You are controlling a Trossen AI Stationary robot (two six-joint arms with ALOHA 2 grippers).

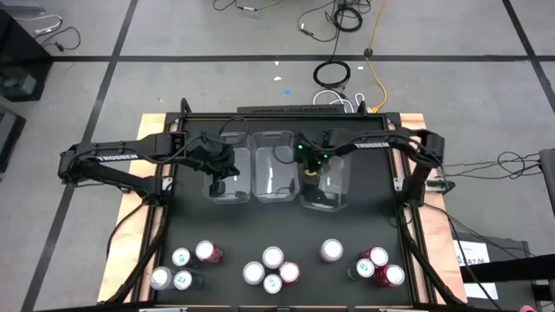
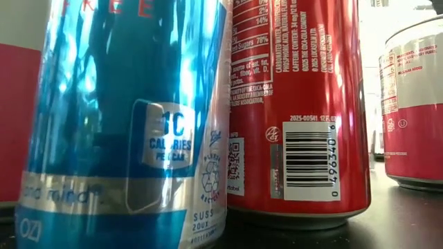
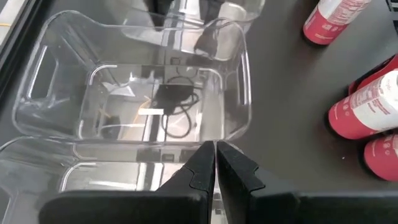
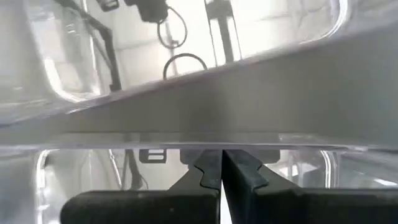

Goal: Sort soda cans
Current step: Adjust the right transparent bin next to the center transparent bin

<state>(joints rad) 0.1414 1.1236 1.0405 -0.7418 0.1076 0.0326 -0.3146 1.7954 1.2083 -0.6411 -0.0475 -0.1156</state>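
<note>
Across the middle of the high view, three clear bins sit side by side on the black table (image 1: 186, 234): left bin (image 1: 227, 176), middle bin (image 1: 272, 165), right bin (image 1: 327, 182). Left gripper (image 1: 218, 178) is over the left bin, fingers pressed together, nothing between them; same in its wrist view, where the left gripper (image 3: 215, 155) hangs above a bin's rim with closed tips. Right gripper (image 1: 314, 178) is over the right bin, also fully closed and holding nothing; the right wrist view shows the right gripper (image 4: 222, 165) tight against clear plastic wall, tips touching. All soda cans stand upright along the bottom of the high view, well apart from the bins: a lower-left cluster of four (image 1: 182, 256), a lower-centre cluster of four (image 1: 272, 256), a single can (image 1: 331, 250) right of centre, and a lower-right cluster of three (image 1: 378, 256). No can visible in any bin. Low view is filled by cans up close: a silver-blue can (image 2: 131, 117) at left, touching or just beside a red can (image 2: 294, 104) in the middle, and a pinkish-red can (image 2: 415, 104) at the right edge, apart from the red one. Left wrist view catches four red cans (image 3: 364, 112) on the table at the right edge of its frame.
</note>
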